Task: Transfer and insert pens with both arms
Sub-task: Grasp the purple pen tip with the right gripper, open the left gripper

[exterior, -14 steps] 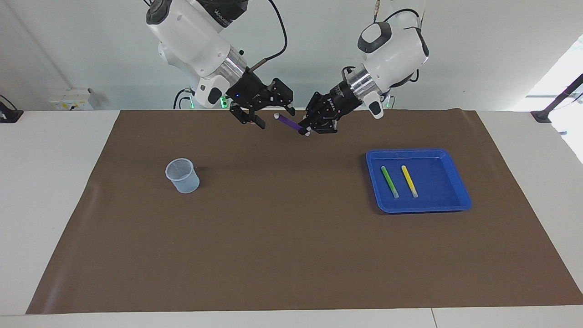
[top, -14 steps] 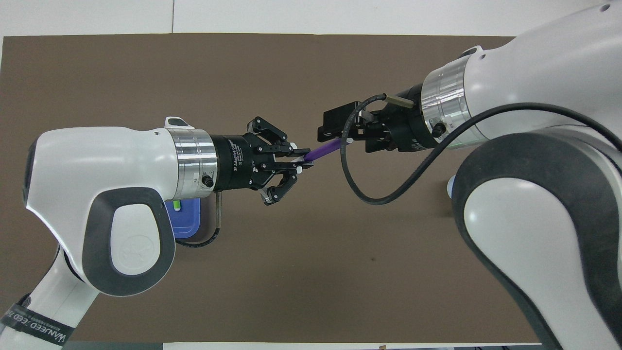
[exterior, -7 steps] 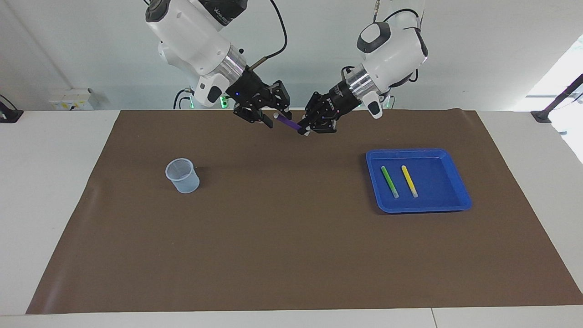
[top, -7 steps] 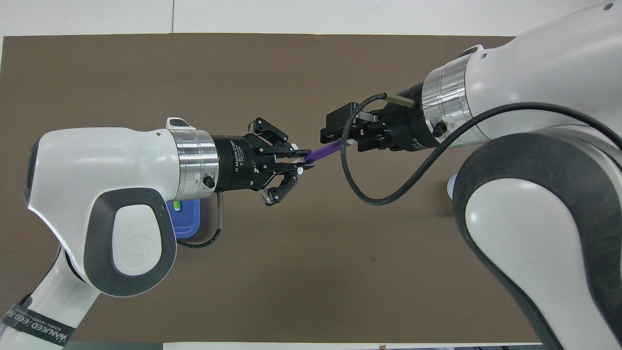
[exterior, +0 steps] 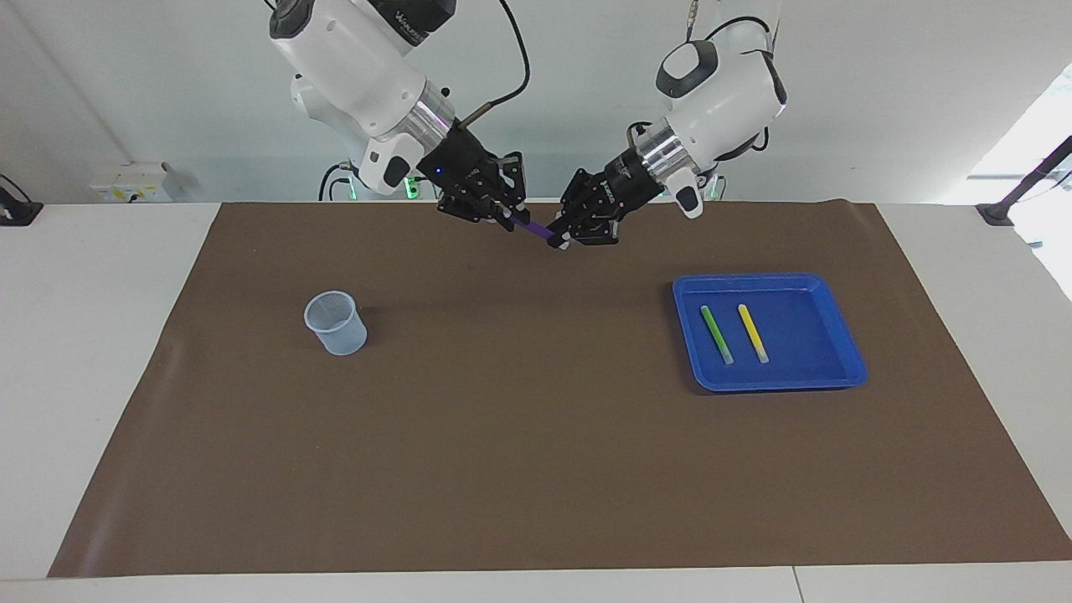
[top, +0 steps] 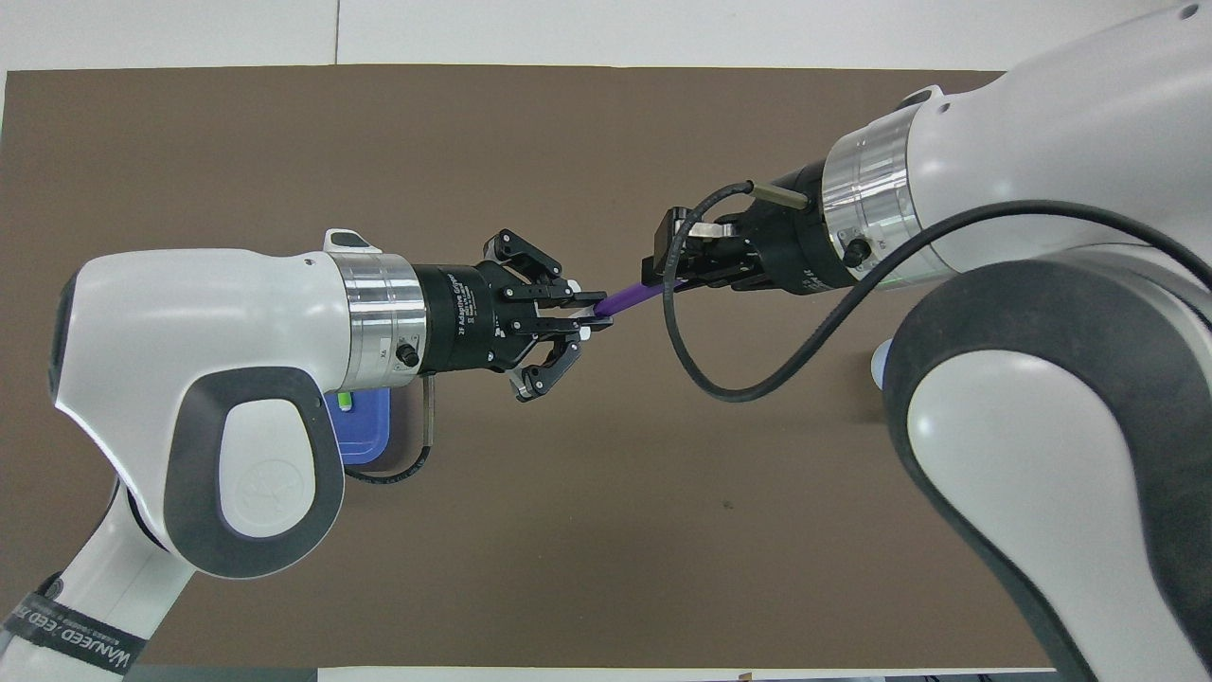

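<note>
The purple pen [exterior: 536, 229] hangs in the air over the middle of the brown mat in the overhead view [top: 630, 297]. My left gripper [exterior: 563, 241] [top: 595, 317] is shut on one end of it. My right gripper [exterior: 508, 216] [top: 663, 275] has its fingers drawn in around the pen's other end, which hides the pale cap. The green pen [exterior: 717, 333] and the yellow pen [exterior: 753, 332] lie side by side in the blue tray [exterior: 804, 381] toward the left arm's end.
A pale translucent cup [exterior: 335, 322] stands upright on the brown mat [exterior: 519, 435] toward the right arm's end. In the overhead view the left arm hides most of the tray [top: 365, 436] and the right arm hides nearly all of the cup.
My right gripper moved onto the pen's capped end and its fingers went from wide open to closed around it. My left gripper stayed still, holding the pen.
</note>
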Controlling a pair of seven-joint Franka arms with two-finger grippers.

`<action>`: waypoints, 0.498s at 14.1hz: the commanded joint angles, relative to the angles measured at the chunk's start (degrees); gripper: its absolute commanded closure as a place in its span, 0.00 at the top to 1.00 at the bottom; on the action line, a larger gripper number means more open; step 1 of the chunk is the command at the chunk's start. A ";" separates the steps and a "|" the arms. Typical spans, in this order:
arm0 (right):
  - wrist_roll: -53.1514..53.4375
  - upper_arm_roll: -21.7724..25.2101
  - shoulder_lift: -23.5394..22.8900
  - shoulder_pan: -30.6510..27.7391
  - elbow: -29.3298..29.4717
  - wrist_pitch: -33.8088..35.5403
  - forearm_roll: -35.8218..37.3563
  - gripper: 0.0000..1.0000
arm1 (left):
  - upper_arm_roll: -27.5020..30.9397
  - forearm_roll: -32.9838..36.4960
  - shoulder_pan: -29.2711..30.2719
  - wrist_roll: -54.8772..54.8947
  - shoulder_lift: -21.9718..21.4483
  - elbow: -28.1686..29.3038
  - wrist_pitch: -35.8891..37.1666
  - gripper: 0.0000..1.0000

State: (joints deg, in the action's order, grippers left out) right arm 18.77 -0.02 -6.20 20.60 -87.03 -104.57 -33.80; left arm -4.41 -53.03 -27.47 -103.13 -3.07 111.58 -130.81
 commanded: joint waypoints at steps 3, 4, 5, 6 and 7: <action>0.13 -0.42 0.67 -0.30 0.20 0.51 1.28 0.10 | 0.54 -1.37 -1.01 0.91 -2.03 2.50 -2.00 0.00; -0.04 -0.42 0.67 -0.30 0.20 0.42 1.45 0.00 | 0.54 -1.37 -1.01 1.00 -2.11 2.59 -2.00 0.00; -0.22 -0.42 0.67 -0.30 0.20 -0.02 1.63 0.00 | 0.54 -1.46 -1.71 1.00 -2.20 2.59 -2.08 0.00; -0.13 -0.42 0.67 -0.30 0.20 -1.07 1.71 0.00 | 0.54 -1.46 -1.80 1.00 -2.20 2.59 -2.26 0.00; 0.04 -0.42 0.67 -0.30 0.11 -1.51 1.72 0.00 | 0.54 -1.46 -1.80 0.92 -2.20 2.59 -2.35 0.00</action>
State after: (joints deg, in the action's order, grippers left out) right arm 18.76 -0.13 -5.80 20.61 -86.89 -104.72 -33.65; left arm -4.46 -53.31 -27.78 -103.13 -3.27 111.72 -131.81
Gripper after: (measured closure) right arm 0.811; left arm 0.833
